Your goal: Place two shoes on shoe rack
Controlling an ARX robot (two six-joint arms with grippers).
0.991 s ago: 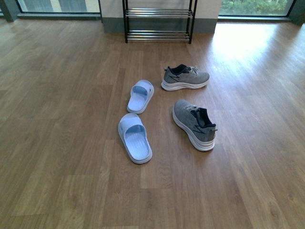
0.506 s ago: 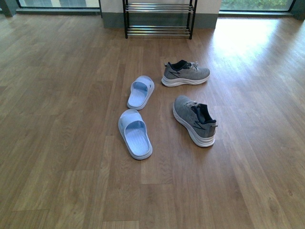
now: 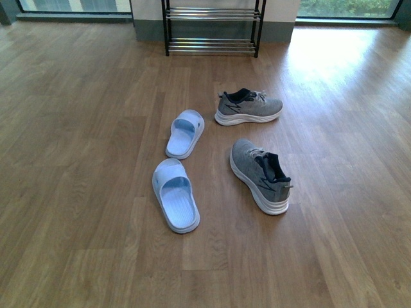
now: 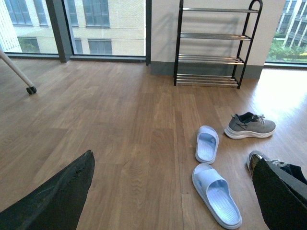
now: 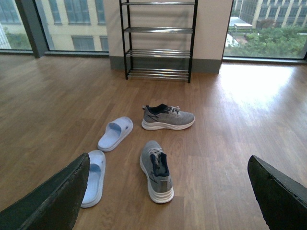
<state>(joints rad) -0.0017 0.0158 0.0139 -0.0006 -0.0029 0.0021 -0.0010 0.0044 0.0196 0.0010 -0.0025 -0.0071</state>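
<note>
Two grey shoes with white soles lie on the wooden floor. The near shoe (image 3: 260, 174) points away from me and the far shoe (image 3: 248, 107) lies side-on. Behind them the black shoe rack (image 3: 212, 29) stands against the wall. In the right wrist view my right gripper (image 5: 168, 157) is open above the floor, with the near shoe (image 5: 156, 175) low between its fingers, the far shoe (image 5: 168, 117) and the shoe rack (image 5: 158, 52) beyond. My left gripper (image 4: 171, 158) is open and empty. Its finger hides part of the near shoe (image 4: 268, 163). Neither arm shows in the front view.
Two pale blue slippers (image 3: 185, 133) (image 3: 175, 203) lie left of the shoes. A castor on a slanted white leg (image 4: 31, 89) stands far left. Large windows flank the rack's wall.
The front view has shifted a little, so shoes and slippers sit slightly lower and further left in the picture. Nothing on the floor has moved relative to the rest.
</note>
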